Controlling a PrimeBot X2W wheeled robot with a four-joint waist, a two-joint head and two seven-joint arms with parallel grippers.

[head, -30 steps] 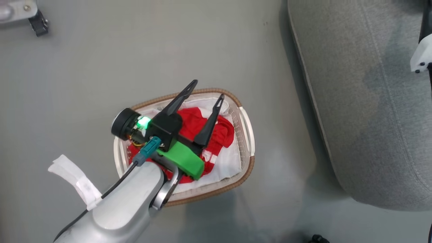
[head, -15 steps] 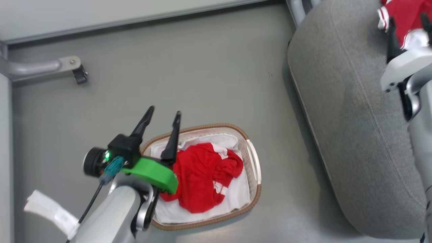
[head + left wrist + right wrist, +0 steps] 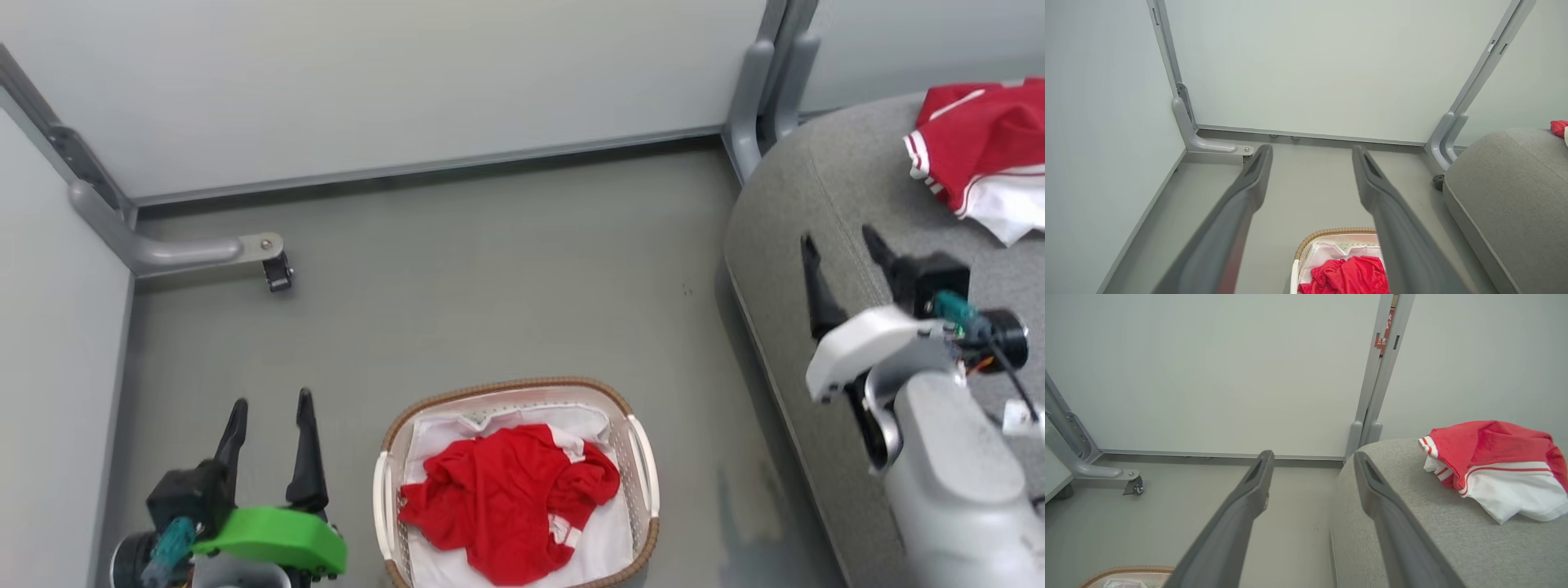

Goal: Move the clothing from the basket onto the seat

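Observation:
The cream basket (image 3: 381,506) with a brown rim stands on the floor. A crumpled red clothing piece (image 3: 506,498) lies in it on a white liner cloth (image 3: 608,539). A second red garment with white trim (image 3: 976,135) rests on the grey seat (image 3: 784,212) at the right. My left gripper (image 3: 272,402) hangs open to the left of the basket, apart from it and holding nothing. My right gripper (image 3: 839,237) is open over the seat's near edge, short of the second garment (image 3: 1490,457). The left wrist view shows the basket rim (image 3: 1331,232) and the red clothing piece (image 3: 1347,277) low down.
Pale wall panels close off the back and the left side. A grey frame leg with a small caster (image 3: 276,273) juts onto the floor at the back left. A grey upright post (image 3: 767,90) stands by the seat's far corner. Bare grey floor (image 3: 490,269) lies beyond the basket.
The head camera has swung up, so the whole picture has shifted. My left gripper has drawn back from over the basket to its left side, still open. My right gripper has backed away from the garment on the seat.

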